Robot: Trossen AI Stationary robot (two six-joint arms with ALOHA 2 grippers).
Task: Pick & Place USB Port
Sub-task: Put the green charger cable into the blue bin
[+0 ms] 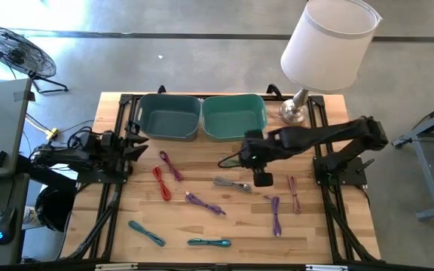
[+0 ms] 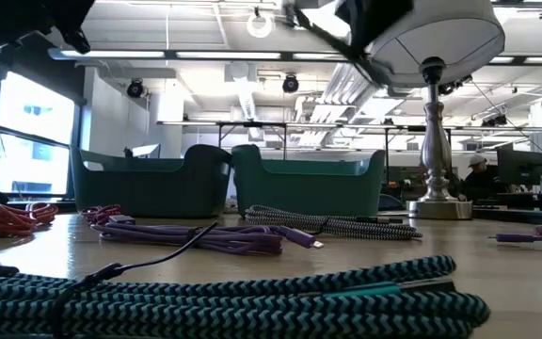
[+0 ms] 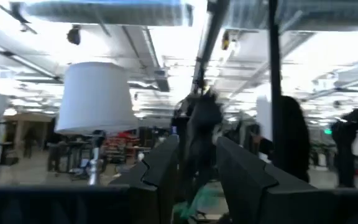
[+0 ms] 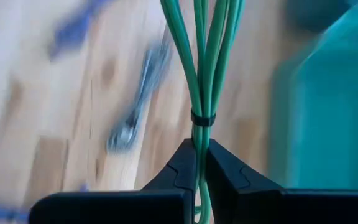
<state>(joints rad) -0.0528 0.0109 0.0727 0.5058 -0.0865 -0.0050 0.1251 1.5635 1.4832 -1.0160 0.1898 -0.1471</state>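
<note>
While the left gripper (image 1: 138,147) waits at the left edge of the table (image 1: 202,226) with its fingers a little apart and holding nothing, the right gripper (image 4: 201,163) is doing the work. Its fingers are pressed tight on a green cable (image 4: 204,68), a bundle tied with a small black band. In the high view the right gripper (image 1: 262,178) hangs over the middle of the table, just in front of the two teal bins (image 1: 202,117). Other cables, red, purple, grey and teal, lie spread on the wood. The picking up looks done, and the carrying step is on. Next, the arm probably needs to move over a bin and open its fingers to drop the cable in.
</note>
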